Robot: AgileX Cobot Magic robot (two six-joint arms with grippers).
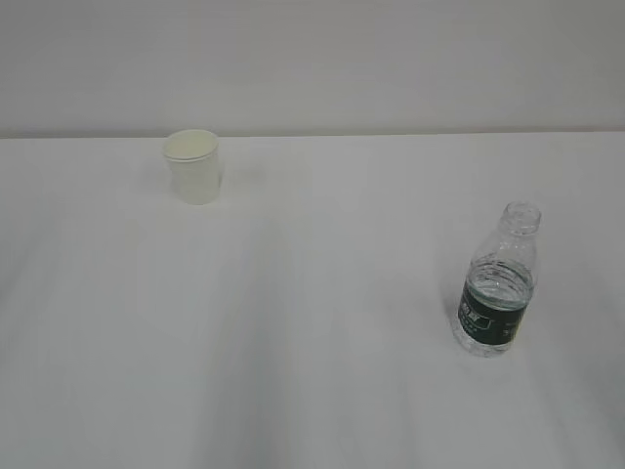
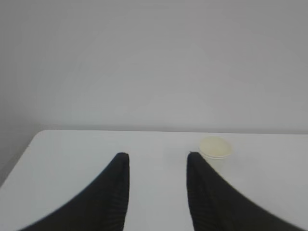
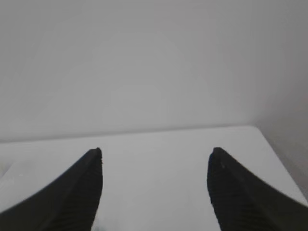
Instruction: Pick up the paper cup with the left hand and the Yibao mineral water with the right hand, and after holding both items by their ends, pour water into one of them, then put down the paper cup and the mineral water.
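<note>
A small off-white paper cup (image 1: 193, 166) stands upright on the far left of a plain white table (image 1: 312, 322), close to the table's back edge where it meets a pale wall (image 1: 312, 59), while the Yibao mineral water (image 1: 498, 283), a clear capless bottle with a dark green label band, stands upright well apart from it on the near right. Water shows inside the bottle at about the level of the label's top. Neither arm appears in the exterior view, and both items stand untouched. In the left wrist view, the left hand (image 2: 158, 159) hangs above the table with its two black ribbed fingers (image 2: 108, 197) parted to a moderate gap and nothing between them; the cup (image 2: 215, 150) sits beyond them, just past the tip of the finger on the right of that view, its pale interior facing the camera. In the right wrist view, the right hand (image 3: 156, 154) holds its fingers (image 3: 72, 192) wide apart, empty, pointing over bare tabletop toward the wall, with the table's right corner visible; the bottle's top just shows at the bottom edge of that view, beside the left finger.
</note>
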